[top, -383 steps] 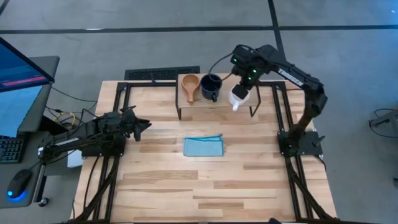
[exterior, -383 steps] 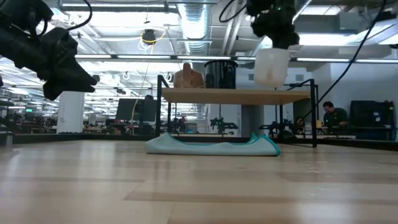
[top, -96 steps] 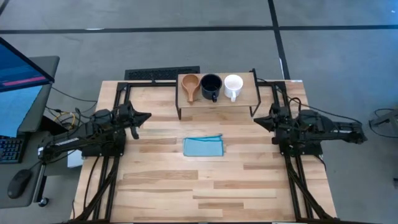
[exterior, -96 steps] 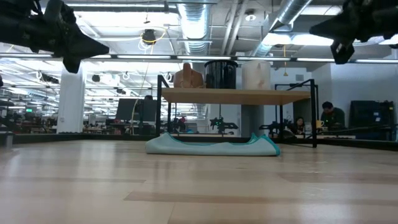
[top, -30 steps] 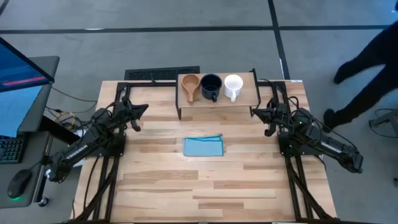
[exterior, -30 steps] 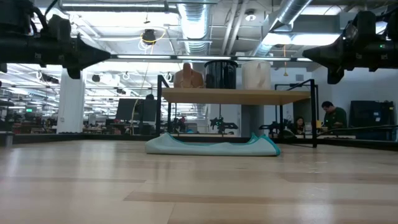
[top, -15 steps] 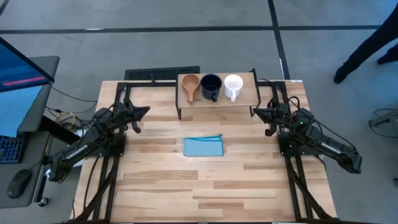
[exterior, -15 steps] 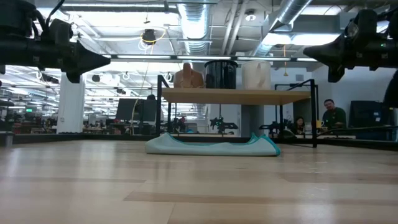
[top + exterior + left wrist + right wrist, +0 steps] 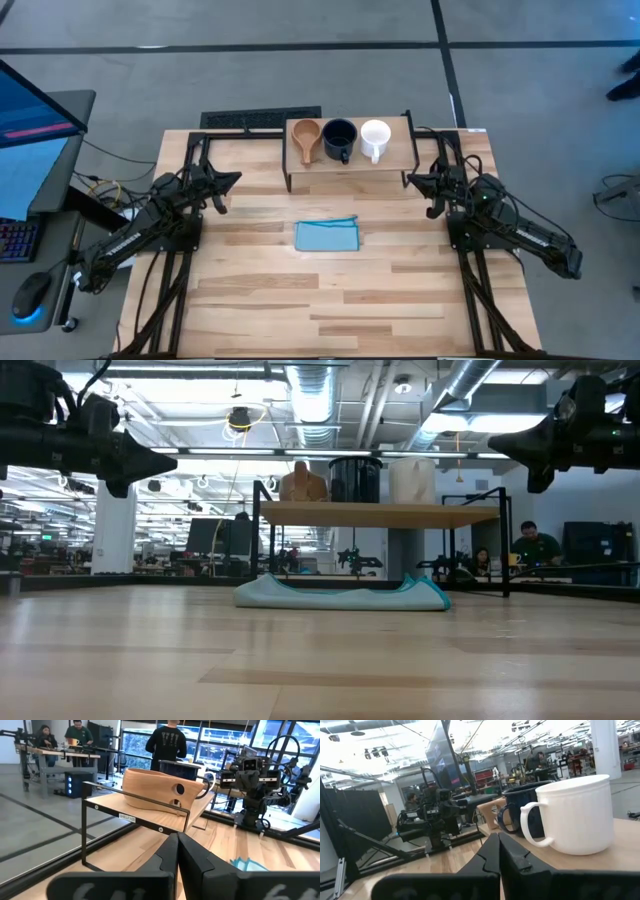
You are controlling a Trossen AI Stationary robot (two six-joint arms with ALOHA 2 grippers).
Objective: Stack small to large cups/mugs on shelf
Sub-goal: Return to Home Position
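Three cups stand in a row on the shelf [image 9: 396, 161] at the table's far side: the tan wooden cup [image 9: 306, 137] on the left, the dark navy mug [image 9: 339, 138] in the middle, the white mug [image 9: 375, 138] on the right, each on its base. My left gripper [image 9: 234, 178] hovers shut left of the shelf, clear of it. My right gripper [image 9: 410, 180] hovers shut right of the shelf. In the right wrist view the white mug [image 9: 577, 815] stands close ahead of the shut fingers [image 9: 496, 851].
A folded blue cloth [image 9: 327, 236] lies flat on the table in front of the shelf. People sit and stand in the room beyond the table [image 9: 168, 742]. Bare tabletop [image 9: 330, 300] stretches toward the near edge.
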